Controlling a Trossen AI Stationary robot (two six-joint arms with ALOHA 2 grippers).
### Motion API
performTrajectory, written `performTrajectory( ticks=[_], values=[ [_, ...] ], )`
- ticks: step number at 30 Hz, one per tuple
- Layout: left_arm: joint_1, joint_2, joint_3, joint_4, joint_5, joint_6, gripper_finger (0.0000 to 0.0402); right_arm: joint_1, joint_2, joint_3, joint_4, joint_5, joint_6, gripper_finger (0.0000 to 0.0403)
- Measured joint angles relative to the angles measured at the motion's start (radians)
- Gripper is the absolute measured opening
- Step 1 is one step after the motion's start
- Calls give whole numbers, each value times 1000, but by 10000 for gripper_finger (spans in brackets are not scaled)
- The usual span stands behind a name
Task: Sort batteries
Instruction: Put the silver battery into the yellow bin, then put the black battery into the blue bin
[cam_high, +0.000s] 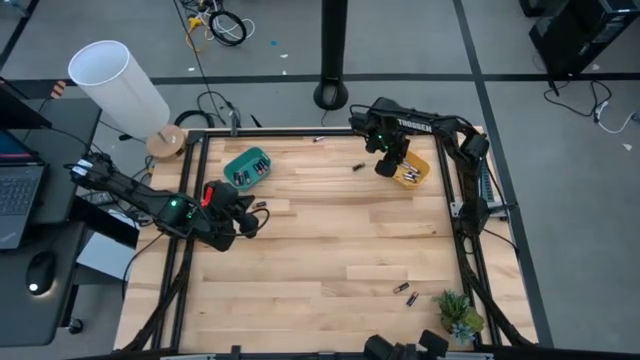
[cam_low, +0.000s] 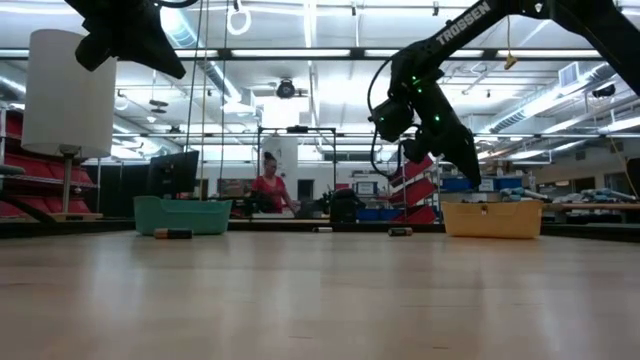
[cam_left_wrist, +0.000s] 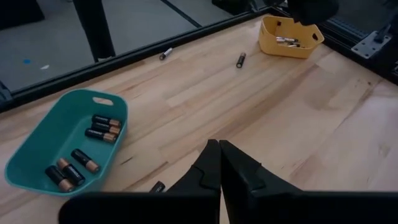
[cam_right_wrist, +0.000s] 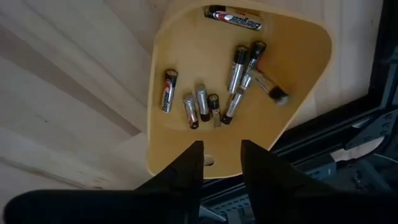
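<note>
Slim metal-cased batteries (cam_right_wrist: 214, 93), silvery and dark, lie in the rounded orange bin (cam_right_wrist: 305, 56) directly below the right end effector (cam_right_wrist: 221, 155), its fingers parted and empty. Left end effector (cam_left_wrist: 219, 163), clenched, hovers over pale wood bench (cam_left_wrist: 298, 118), teal bin (cam_left_wrist: 37, 143) beside.

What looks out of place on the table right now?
Loose batteries outside both bins: two near the plant at and, one mid-table, one at the far edge, one by the left gripper. No spill or damage shows.
</note>
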Motion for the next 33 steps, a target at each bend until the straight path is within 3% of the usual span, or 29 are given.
performTrajectory(
  ticks=[7,13,18,22,26,33],
  values=[
    [0,0,0,-1,1,0,11,36,-3,0,0,-4,7,116],
    [0,0,0,2,99,-6,11,135,-79,0,65,-40,43,116],
    [0,0,0,56,184,-8,11,268,-216,-21,153,-247,64,114],
    [0,8,0,99,183,-3,11,437,-395,-141,342,-329,71,114],
    [0,47,0,123,109,-1,11,637,-571,-328,535,-398,140,114],
    [0,160,0,283,67,-1,11,962,-749,-696,807,-382,284,118]
  ],
)
